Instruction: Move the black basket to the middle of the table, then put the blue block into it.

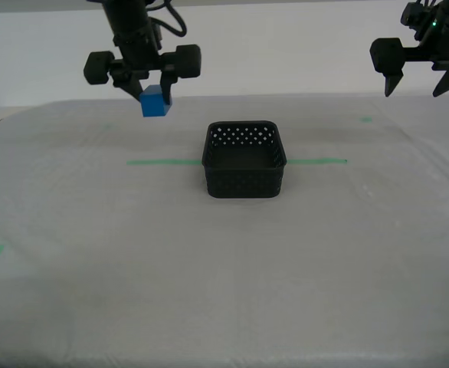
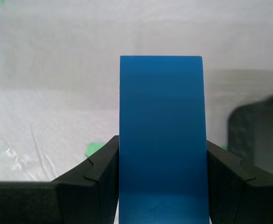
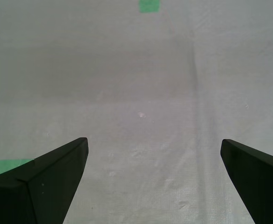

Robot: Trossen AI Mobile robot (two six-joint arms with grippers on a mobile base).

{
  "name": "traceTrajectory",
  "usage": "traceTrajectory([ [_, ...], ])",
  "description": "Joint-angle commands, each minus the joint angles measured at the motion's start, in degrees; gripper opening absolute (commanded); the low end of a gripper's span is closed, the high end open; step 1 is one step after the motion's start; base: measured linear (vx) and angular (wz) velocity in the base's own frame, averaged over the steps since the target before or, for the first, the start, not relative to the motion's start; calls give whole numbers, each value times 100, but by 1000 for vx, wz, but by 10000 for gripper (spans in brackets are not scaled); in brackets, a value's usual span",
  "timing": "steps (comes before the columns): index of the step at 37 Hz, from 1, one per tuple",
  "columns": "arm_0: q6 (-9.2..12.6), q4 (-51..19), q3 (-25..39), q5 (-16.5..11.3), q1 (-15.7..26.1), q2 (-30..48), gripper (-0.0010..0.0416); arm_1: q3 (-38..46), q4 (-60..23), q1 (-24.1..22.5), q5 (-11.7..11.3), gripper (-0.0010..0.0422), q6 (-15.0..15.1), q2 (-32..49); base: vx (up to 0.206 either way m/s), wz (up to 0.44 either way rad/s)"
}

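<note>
The black basket (image 1: 244,159) already sat mid-table (image 1: 224,291) on the green tape line (image 1: 163,162). The second gripper (image 1: 155,97) pinched the blue block (image 1: 155,102) aloft (well short of the basket), so only the drop remained. The first gripper (image 1: 423,83) hung spread, empty.

Plain white wall (image 1: 286,46) behind

My second gripper (image 1: 155,93) hangs above the wide whitish-grey table (image 1: 94,268), its fingers (image 1: 165,86) clamped on the small bright-blue cuboid block (image 1: 155,102), which juts just below the fingertips. The small black lattice-walled plastic basket (image 1: 244,160) sits on the thin green tape line (image 1: 163,162), lower than those fingers and off toward the exterior view's right. My first gripper (image 1: 417,83) hovers well apart from both, its pointed fingers seemingly spread with nothing between them.
</note>
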Motion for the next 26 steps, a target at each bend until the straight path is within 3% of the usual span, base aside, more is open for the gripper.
traceTrajectory([
  [1, -7, 0, 4, -2, 2, -2, 399, 7, -33, -334, -415, -1, -262, -151, 0, 0],
  [10, -7, 0, 4, -2, 2, -2, 399, 7, -35, -1071, -461, -1, -1016, -236, 0, 0],
  [17, -7, 0, 4, -2, 2, -2, 398, 4, 162, -1720, -1067, 0, -1565, -190, 0, 0],
  [26, -7, 0, 4, -4, 2, -2, 398, 0, 310, -2133, -1163, 0, -1932, -188, 0, 0],
])
